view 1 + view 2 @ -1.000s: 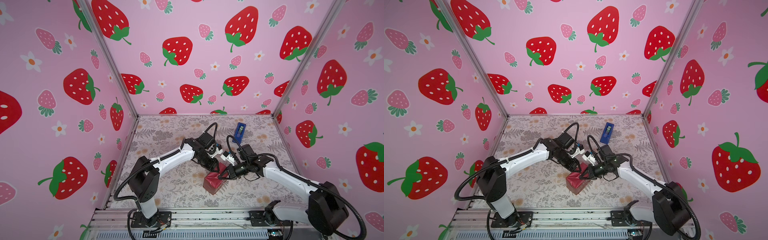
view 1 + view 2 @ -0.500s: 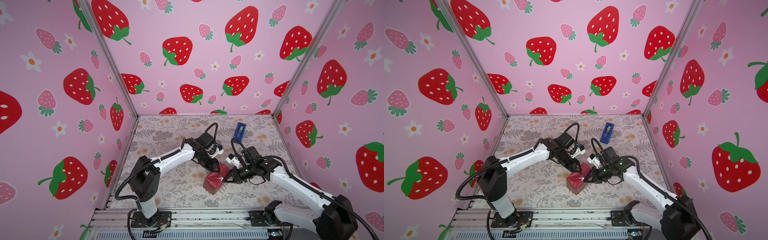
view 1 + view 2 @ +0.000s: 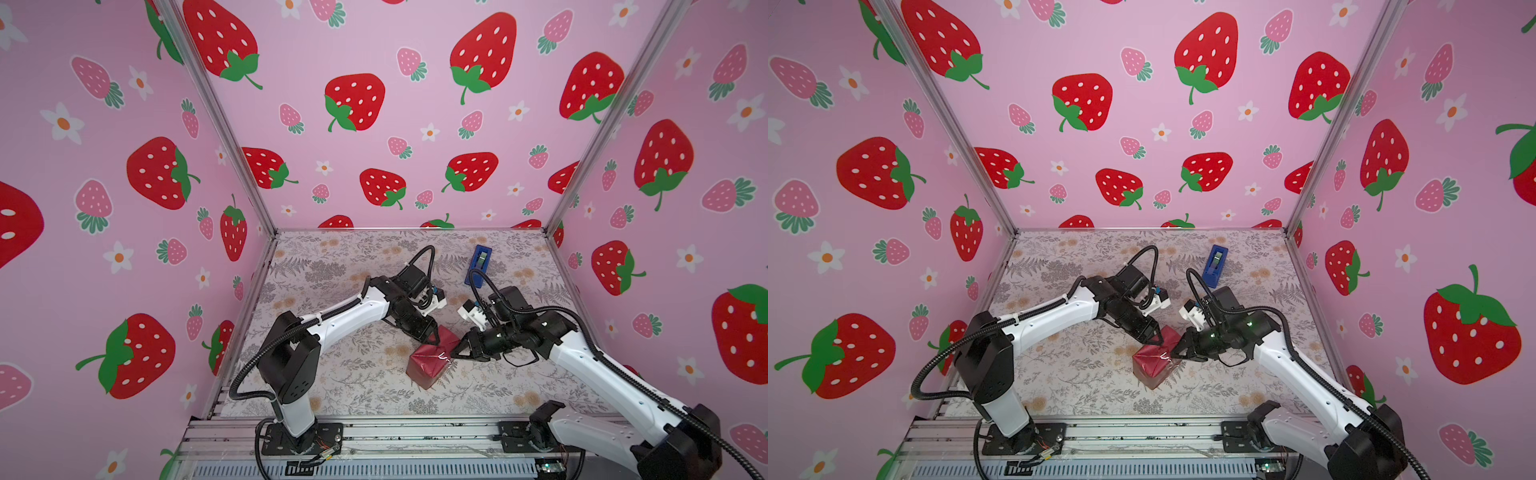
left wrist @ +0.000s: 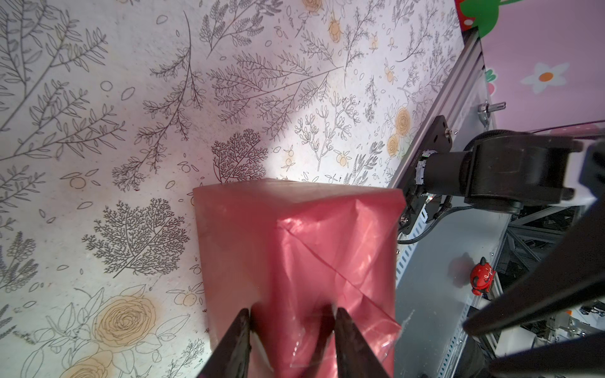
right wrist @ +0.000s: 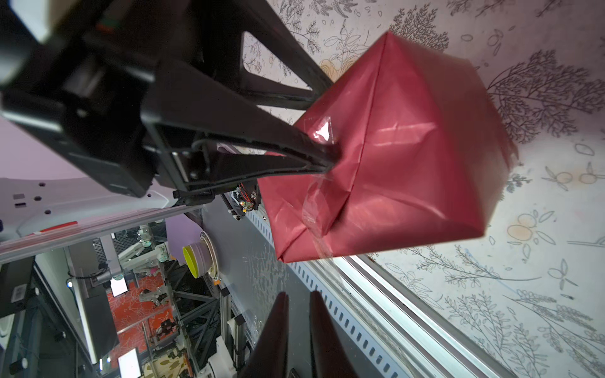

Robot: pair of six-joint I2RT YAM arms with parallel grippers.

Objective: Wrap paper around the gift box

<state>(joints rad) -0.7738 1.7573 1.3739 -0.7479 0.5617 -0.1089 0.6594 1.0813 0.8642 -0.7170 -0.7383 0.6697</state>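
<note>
The gift box is hidden inside the dark red paper (image 3: pixel 428 368) (image 3: pixel 1152 370), which is folded round it into a cube on the floral mat. My left gripper (image 3: pixel 434 338) (image 3: pixel 1156 340) comes down on its far upper corner. In the left wrist view this gripper (image 4: pixel 293 314) is part open on the wrapped box, with red paper (image 4: pixel 294 235) between the fingers. My right gripper (image 3: pixel 453 355) (image 3: pixel 1173 355) sits just right of the box, apart from it. In the right wrist view its jaws (image 5: pixel 299 296) stand slightly open and hold nothing. A strip of clear tape (image 5: pixel 316 209) lies over a fold.
A bright blue tape dispenser (image 3: pixel 478 266) (image 3: pixel 1214 266) stands at the back right of the mat. The front aluminium rail (image 3: pixel 395 432) with both arm bases runs close below the box. Pink strawberry walls close in three sides.
My right gripper has drawn back a little to the right, off the wrapped box, and its jaws have parted slightly. The left gripper and the box have not moved.
</note>
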